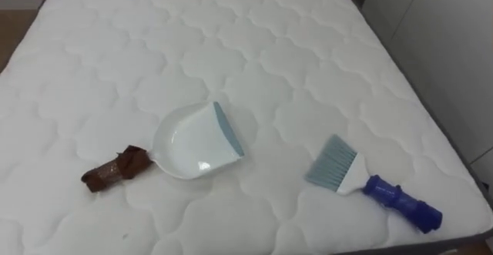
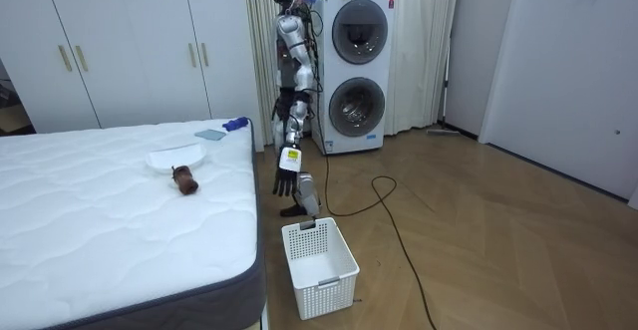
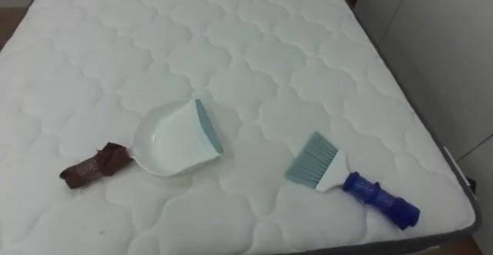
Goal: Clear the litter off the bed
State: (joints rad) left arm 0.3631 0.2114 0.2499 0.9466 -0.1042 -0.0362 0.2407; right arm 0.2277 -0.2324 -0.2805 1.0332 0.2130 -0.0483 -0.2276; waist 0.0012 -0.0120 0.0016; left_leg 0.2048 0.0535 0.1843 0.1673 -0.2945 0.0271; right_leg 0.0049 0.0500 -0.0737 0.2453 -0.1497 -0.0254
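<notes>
You have the robot upright beside the bed point(image 1: 231, 31), near the corner by the washing machines. Its left arm hangs straight down at its side, and the left hand point(image 2: 284, 182) dangles slack with its fingers loose and nothing in them. On the mattress lies the white dustpan point(image 1: 196, 141) with, at its left, its brown-wrapped handle point(image 1: 115, 169) — the blue-handled brush point(image 1: 370, 182) lies apart to the right.

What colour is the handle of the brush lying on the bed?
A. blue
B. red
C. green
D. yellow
A: the hand brush on the white mattress has a dark blue handle behind its pale bristles.
</notes>
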